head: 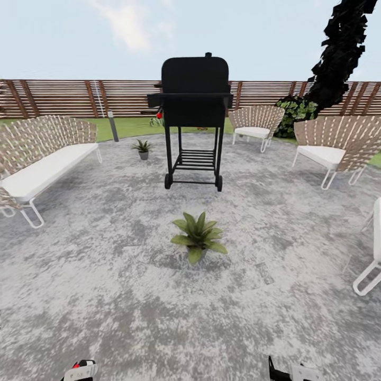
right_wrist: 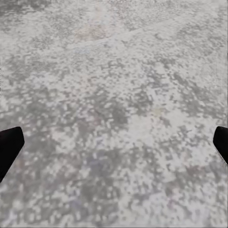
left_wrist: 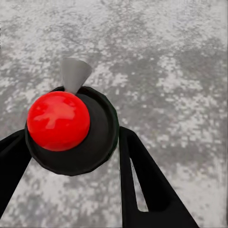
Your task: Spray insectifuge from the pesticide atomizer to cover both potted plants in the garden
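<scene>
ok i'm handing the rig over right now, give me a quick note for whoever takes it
Left gripper: shut on the pesticide atomizer, red top and grey nozzle visible from above.
Right gripper: open, holding nothing, over bare paving.
Near potted plant: straight ahead on the grey patio.
Far potted plant: further back, left of the black grill.
Done: atomizer picked up.
Left: drive closer and spray both plants; no spray visible on either yet.
</scene>
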Available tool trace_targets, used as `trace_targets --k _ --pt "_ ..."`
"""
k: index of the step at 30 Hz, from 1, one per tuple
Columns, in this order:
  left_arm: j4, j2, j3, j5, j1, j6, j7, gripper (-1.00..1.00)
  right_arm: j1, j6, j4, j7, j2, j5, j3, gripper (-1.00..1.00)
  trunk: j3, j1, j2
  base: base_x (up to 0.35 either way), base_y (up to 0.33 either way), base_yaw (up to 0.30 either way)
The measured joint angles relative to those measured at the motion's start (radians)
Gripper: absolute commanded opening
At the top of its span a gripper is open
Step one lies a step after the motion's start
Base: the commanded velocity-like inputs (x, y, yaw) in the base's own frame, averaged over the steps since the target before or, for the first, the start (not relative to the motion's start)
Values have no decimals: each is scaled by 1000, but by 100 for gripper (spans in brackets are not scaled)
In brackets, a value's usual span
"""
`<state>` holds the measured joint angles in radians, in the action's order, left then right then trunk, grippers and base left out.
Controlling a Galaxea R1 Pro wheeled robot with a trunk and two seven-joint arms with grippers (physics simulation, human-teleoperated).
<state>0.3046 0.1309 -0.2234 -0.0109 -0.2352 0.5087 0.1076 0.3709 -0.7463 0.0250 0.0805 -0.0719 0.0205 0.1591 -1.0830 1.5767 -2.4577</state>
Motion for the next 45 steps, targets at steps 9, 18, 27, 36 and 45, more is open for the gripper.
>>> trace_targets --k 9,18,27,36,45 --pt "0 0 0 0 0 1 0 -100 0 0 0 0 0 0 0 100 0 0 0 268 -210 249" --pt "0 -1 0 0 0 1 0 -100 0 0 0 0 0 0 0 100 0 0 0 232 -219 19" --pt "0 -2 0 0 0 2 0 -100 0 0 0 -1 1 0 0 100 0 0 0 107 -259 0" --pt "1 -2 0 0 0 1 0 -100 0 0 0 0 1 0 0 100 0 0 0 126 -263 76" --pt "0 -1 0 0 0 1 0 -100 0 0 0 0 1 0 0 100 0 0 0 215 -251 268"
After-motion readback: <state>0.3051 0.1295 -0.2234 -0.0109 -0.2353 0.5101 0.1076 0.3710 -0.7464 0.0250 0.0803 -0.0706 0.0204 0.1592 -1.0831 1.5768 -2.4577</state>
